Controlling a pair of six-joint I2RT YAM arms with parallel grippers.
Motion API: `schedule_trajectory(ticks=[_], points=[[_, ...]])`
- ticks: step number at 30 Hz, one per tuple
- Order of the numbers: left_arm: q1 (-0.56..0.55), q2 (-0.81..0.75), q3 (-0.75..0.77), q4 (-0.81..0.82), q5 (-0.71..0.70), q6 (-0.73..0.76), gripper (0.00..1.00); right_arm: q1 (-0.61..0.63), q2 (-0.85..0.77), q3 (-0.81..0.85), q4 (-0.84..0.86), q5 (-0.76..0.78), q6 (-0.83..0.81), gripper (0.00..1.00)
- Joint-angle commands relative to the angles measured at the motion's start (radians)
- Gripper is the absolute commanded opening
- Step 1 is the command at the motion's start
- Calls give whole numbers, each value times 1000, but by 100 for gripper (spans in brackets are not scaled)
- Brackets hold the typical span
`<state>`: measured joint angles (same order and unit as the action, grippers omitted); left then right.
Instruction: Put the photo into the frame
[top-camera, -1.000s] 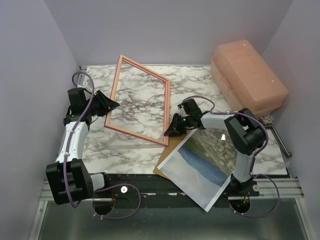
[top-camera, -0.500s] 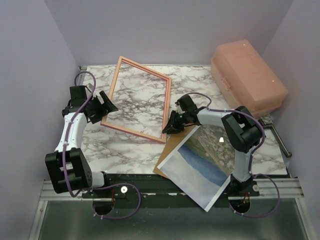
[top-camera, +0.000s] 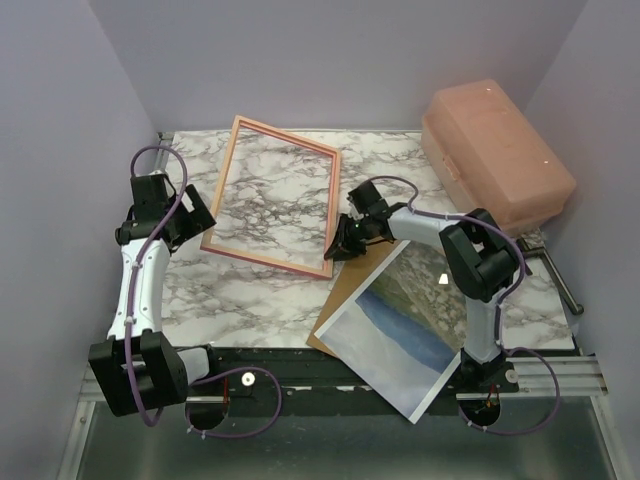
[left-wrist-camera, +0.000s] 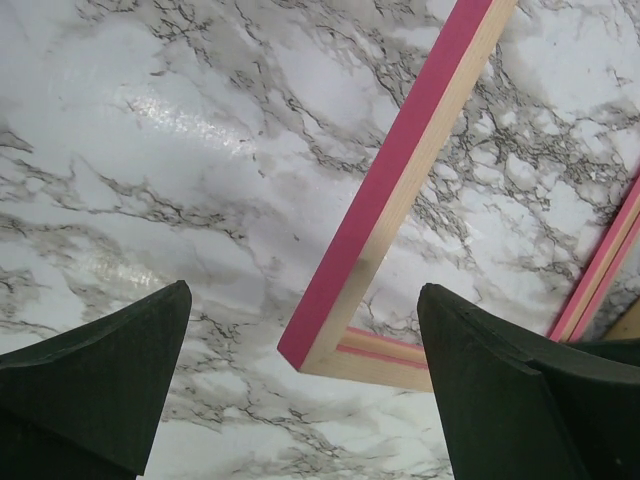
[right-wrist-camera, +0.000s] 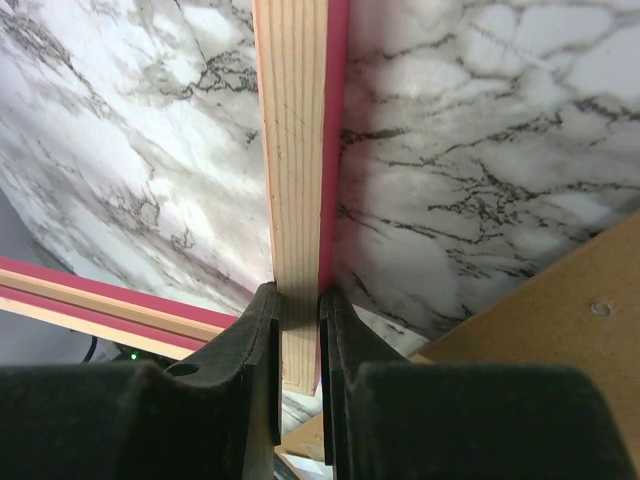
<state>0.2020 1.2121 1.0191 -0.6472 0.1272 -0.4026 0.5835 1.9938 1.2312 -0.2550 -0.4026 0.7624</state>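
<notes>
Right gripper (right-wrist-camera: 298, 330) is clamped on the frame (right-wrist-camera: 295, 150) by its side rail. Left gripper (left-wrist-camera: 305, 330) is wide open, frame corner between its fingers, not touching. Photo (top-camera: 395, 335) lies just in front of the Right gripper, on the backing board (right-wrist-camera: 560, 320).

A white, grey-veined marble counter (top-camera: 250, 295) lies before me, glossy where the light catches it. At its far right corner sits a large salmon-pink plastic box with a rounded, closed lid (top-camera: 495, 150), set at an angle to the counter's edges. A flat brown fibreboard backing sheet (top-camera: 348, 288) lies on the counter to my right, reaching the near edge. Plain lavender walls (top-camera: 350, 50) stand behind and on both sides. A thin dark metal rod (top-camera: 560, 282) lies by the right edge.
</notes>
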Motion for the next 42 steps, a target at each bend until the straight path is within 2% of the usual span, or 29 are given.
schedule_trajectory(ticks=[1, 17, 23, 27, 30, 33, 37, 42], points=[[7, -43, -13, -17, -89, 18, 99, -4, 76, 28, -114, 169, -73, 0], [7, -5, -15, -16, -7, 18, 98, 0, 130, 151, -216, 252, -142, 6], [8, -3, -17, -9, 10, 16, 99, 10, 103, 140, -225, 261, -136, 8], [7, -3, -17, -12, 5, 16, 98, 16, 77, 119, -215, 258, -128, 21], [7, -7, -19, -12, 1, 16, 99, 16, 55, 112, -210, 244, -127, 36], [8, -14, -23, -6, 13, 16, 99, 16, 32, 113, -209, 228, -121, 44], [7, -33, -35, 14, 51, 15, 99, 16, 9, 126, -213, 198, -115, 45], [-7, -87, -110, 138, 253, -14, 99, 16, -54, 121, -215, 169, -98, 51]])
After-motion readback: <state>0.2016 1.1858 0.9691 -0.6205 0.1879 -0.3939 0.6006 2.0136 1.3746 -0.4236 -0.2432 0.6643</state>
